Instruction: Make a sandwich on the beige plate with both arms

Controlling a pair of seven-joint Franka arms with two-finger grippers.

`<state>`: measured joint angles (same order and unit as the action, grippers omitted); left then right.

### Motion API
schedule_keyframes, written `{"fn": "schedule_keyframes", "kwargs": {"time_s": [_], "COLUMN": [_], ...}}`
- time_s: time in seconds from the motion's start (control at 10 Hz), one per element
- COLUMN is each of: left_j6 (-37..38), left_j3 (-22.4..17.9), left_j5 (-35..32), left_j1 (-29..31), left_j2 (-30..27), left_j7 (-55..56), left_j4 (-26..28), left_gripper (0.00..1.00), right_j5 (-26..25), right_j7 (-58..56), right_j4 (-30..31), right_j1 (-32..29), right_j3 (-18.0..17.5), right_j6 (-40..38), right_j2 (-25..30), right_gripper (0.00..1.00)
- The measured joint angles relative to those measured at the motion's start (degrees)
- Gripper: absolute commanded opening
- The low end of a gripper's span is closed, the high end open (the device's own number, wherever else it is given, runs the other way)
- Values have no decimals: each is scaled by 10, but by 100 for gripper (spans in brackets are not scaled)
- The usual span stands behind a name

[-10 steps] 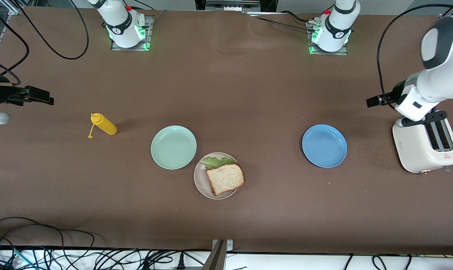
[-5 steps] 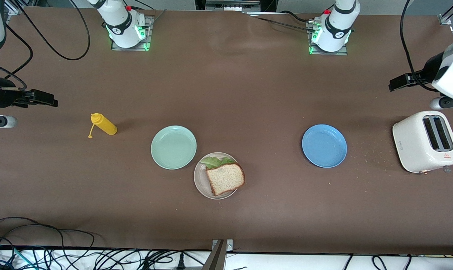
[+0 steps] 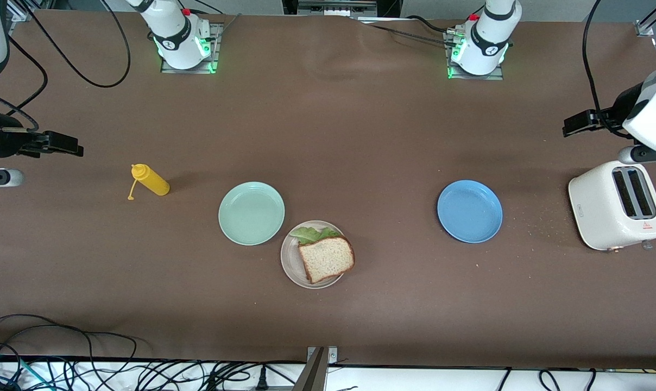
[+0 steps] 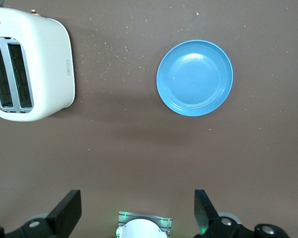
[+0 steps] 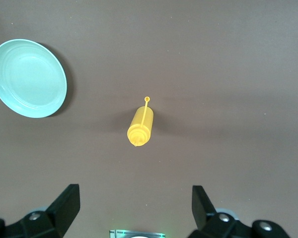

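left gripper (image 4: 137, 210) raised over table near toaster (image 3: 616, 203), jaws wide, empty | right gripper (image 5: 135, 206) raised above mustard bottle (image 5: 140, 127), wide, empty | sandwich (image 3: 326, 258) on beige plate (image 3: 291, 263)

A robotics lab: bolted arm bases (image 3: 184, 41), loose cables (image 3: 62, 342), brown-covered table (image 3: 360, 136).

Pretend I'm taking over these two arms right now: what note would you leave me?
Left gripper: fingers open, empty, up over the table near the toaster.
Right gripper: fingers open, empty, up over the yellow bottle, which stands upright.
Sandwich: on the beige plate, top bread slice over lettuce, one corner overhanging the rim.
Mint-green plate and blue plate hold nothing.
Done: sandwich looks assembled.
Left: apparently nothing.
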<state>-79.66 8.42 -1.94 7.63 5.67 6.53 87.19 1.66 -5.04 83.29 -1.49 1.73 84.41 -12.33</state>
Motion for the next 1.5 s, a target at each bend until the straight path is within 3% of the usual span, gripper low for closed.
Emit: {"fn": "schedule_keyframes", "kwargs": {"time_s": [0.2, 0.4, 1.5], "left_j6": [-22, -40, -47], "left_j3": [-11, -46, -51], "left_j5": [0, 8, 19], "left_j1": [-12, -36, -38], "left_j2": [3, 3, 3], "left_j7": [-28, -56, -61], "left_j4": [2, 2, 2], "left_gripper": [100, 100, 100], "right_j5": [0, 0, 0], "right_j7": [0, 0, 0], "right_j4": [0, 0, 0], "right_j1": [0, 1, 0], "right_j3": [-1, -1, -1], "right_j6": [0, 0, 1], "right_j2": [0, 0, 0], "right_gripper": [100, 100, 100]}}
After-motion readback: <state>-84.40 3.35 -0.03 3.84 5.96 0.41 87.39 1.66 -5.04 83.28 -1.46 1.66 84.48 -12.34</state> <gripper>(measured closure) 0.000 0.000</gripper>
